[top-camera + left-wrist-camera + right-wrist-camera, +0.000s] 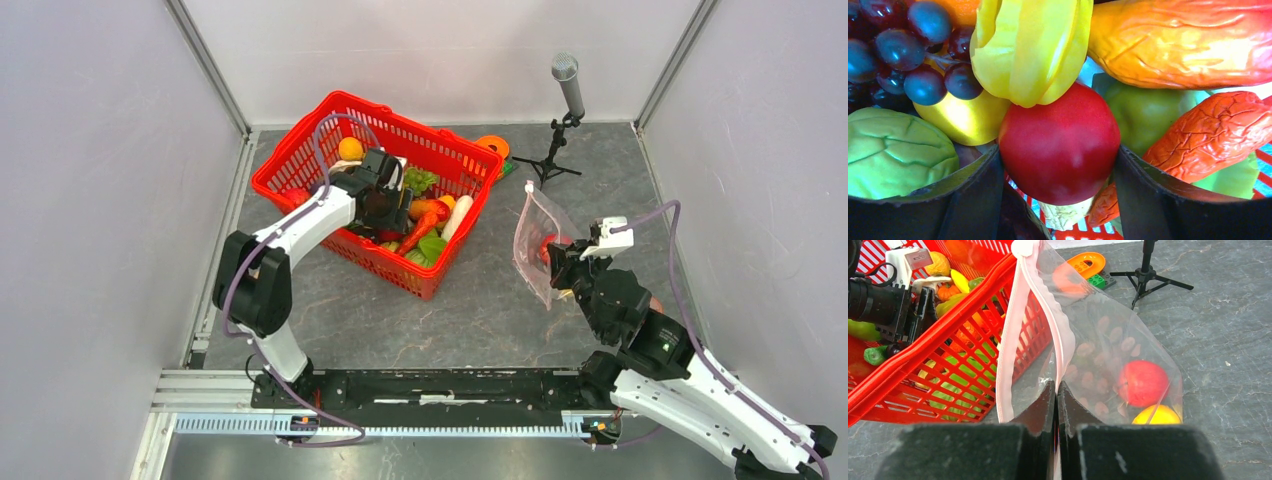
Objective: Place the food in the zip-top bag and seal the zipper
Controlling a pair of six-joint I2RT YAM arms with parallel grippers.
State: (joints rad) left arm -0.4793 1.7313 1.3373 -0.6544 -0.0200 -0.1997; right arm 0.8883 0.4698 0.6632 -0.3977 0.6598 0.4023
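My left gripper [385, 205] is down inside the red mesh basket [300, 150]. In the left wrist view its two fingers stand against both sides of a round red fruit [1058, 135]. Around it lie a yellow starfruit [1033, 45], purple grapes [903, 50], a green cabbage [893, 150] and orange carrots [1178, 40]. My right gripper [1055, 385] is shut on the rim of the clear zip-top bag [1108, 340] and holds it upright, mouth open. The pink zipper [1005, 355] runs along the mouth. A red apple [1143, 382] and a yellow fruit [1158, 415] lie in the bag.
The basket's rim [923, 355] stands just left of the bag [535, 240]. A microphone on a tripod [568, 85] stands at the back right. A flat orange e-shaped object [493, 148] lies behind the basket. Walls close in on three sides.
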